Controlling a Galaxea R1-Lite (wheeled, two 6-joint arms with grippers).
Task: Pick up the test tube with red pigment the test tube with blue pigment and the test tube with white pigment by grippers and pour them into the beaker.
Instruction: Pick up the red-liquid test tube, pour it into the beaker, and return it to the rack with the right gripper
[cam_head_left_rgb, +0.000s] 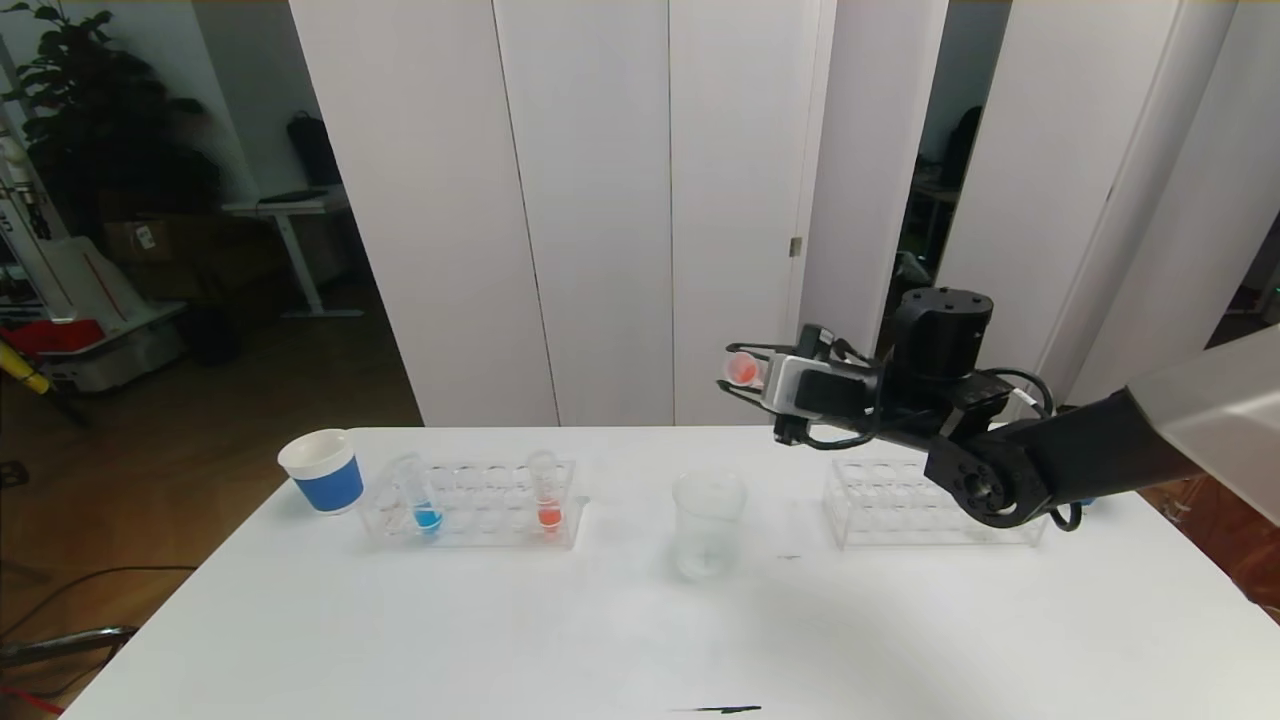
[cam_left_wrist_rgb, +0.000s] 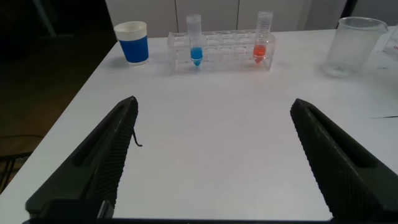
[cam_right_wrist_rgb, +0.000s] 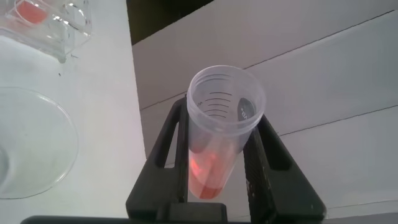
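While the right hand (cam_head_left_rgb: 745, 385) grips a red-tipped tube (cam_head_left_rgb: 742, 370) above the beaker (cam_head_left_rgb: 708, 524) mid-desk, the left hand (cam_left_wrist_rgb: 211, 162) hangs spread wide. Blue tube (cam_head_left_rgb: 424, 508) sits racked near the far-left corner.

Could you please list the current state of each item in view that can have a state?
right gripper: raised above the table, shut on the held red tube
held red tube: gripped, tipped sideways, red pigment inside
left gripper: open, low over the table
beaker: upright
blue tube: upright in left rack
racked red tube: upright in left rack
left rack: holds two tubes
paper cup: upright
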